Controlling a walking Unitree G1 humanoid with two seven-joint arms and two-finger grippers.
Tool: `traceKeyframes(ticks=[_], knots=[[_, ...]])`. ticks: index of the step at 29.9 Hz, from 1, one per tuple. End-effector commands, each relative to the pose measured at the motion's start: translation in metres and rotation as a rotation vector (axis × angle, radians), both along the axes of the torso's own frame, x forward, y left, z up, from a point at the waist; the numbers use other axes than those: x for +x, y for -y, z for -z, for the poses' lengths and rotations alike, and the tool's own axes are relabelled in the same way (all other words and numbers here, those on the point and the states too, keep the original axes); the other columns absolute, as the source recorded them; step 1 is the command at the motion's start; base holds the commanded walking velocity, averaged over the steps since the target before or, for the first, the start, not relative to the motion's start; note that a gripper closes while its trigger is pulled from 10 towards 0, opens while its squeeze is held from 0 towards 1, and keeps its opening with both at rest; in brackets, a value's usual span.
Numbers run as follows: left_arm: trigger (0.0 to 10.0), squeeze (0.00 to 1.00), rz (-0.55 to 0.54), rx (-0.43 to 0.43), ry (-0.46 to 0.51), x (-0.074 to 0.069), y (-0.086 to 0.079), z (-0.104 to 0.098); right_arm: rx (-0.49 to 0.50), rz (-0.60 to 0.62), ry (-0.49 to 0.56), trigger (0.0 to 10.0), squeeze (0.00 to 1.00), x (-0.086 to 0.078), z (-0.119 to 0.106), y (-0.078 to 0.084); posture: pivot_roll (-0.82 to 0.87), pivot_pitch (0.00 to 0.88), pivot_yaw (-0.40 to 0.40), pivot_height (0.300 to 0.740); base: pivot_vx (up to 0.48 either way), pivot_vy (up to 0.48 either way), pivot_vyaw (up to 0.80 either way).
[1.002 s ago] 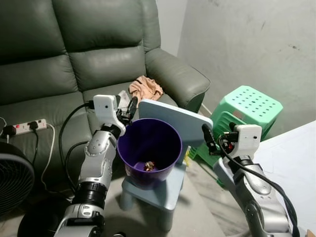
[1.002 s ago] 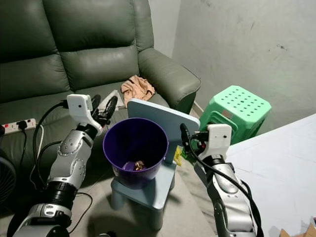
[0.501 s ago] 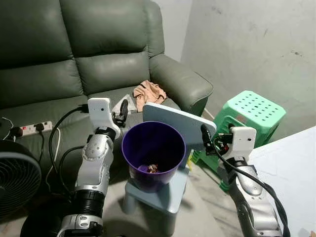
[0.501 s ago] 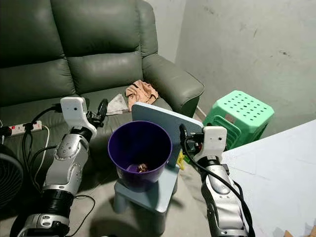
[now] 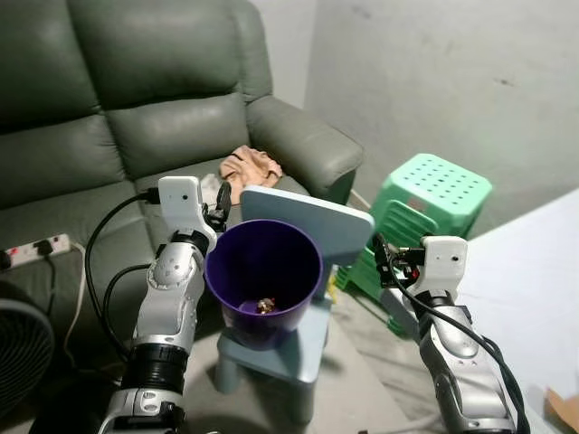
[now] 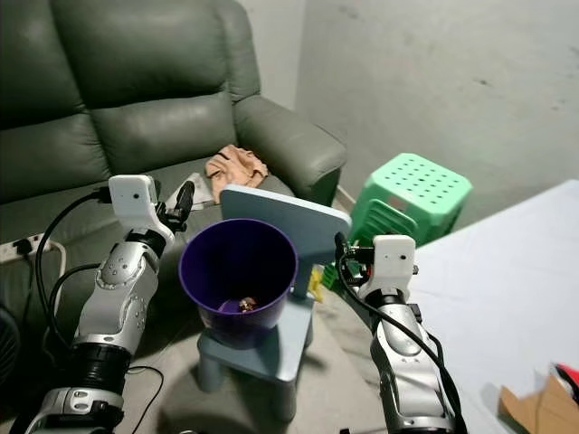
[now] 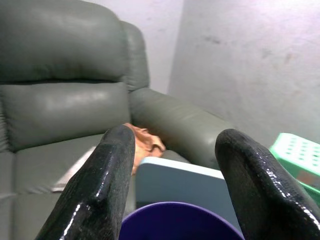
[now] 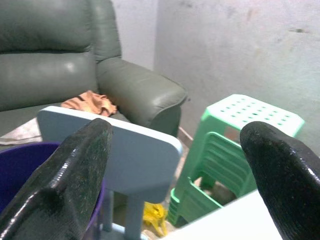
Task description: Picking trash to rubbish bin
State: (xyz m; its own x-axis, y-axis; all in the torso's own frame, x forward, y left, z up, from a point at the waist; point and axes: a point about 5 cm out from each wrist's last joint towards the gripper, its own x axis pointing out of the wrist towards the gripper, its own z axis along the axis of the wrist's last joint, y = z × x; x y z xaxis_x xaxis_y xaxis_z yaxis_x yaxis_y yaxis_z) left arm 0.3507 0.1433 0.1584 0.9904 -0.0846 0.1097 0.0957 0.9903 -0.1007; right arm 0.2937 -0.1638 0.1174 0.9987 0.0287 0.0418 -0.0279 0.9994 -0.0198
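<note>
A purple rubbish bin (image 5: 237,318) stands on the seat of a small light-blue chair (image 5: 312,220) in front of me. A small brown scrap of trash (image 5: 264,306) lies at its bottom. My left gripper (image 5: 220,199) hovers open and holding nothing just beyond the bin's left rim; in the left wrist view its fingers (image 7: 102,185) frame the chair back and the bin's rim (image 7: 175,220). My right gripper (image 5: 380,258) is open beside the chair's right edge, holding nothing. A crumpled orange cloth (image 5: 249,165) lies on the sofa seat behind the bin.
A grey-green sofa (image 5: 109,136) spans the back, with a white paper (image 6: 194,192) and a power strip (image 5: 32,247) on it. Stacked green stools (image 5: 430,194) stand right of the chair. A white surface (image 5: 534,271) and cardboard (image 6: 534,407) lie at the right. A fan (image 5: 18,353) sits at the lower left.
The camera has swung, so the whole scene has shifted left. The left gripper has stayed almost in place by the bin's rim. The right gripper sits slightly lower.
</note>
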Motion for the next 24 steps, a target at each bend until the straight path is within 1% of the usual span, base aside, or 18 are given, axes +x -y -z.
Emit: traceKeyframes(ticks=[1, 7, 14, 24], knots=[[10.0, 0.00, 0.019, -0.001, -0.008, 0.0033, 0.0008, -0.0021, -0.004, 0.003, 0.011, 10.0, 0.00, 0.0026, -0.0022, -0.0008, -0.03, 0.000, -0.038, 0.740, 0.000, 0.000, -0.75], [10.0, 0.00, -0.003, 0.001, -0.021, 0.0055, -0.0010, -0.0007, -0.010, -0.010, 0.014, 10.0, 0.00, 0.0033, -0.0025, -0.0028, -0.03, 0.000, -0.048, 0.740, 0.000, 0.000, -0.75], [10.0, 0.00, 0.013, 0.002, -0.028, 0.0040, 0.0037, 0.0021, -0.021, -0.020, 0.009, 10.0, 0.00, 0.0013, -0.0008, -0.0031, -0.03, 0.000, -0.054, 0.740, 0.000, 0.000, -0.75], [10.0, 0.00, 0.024, 0.010, -0.036, 0.0045, 0.0060, 0.0024, -0.019, -0.032, 0.006, 10.0, 0.00, 0.0005, -0.0002, -0.0065, -0.03, 0.000, -0.054, 0.740, 0.000, 0.000, -0.75]])
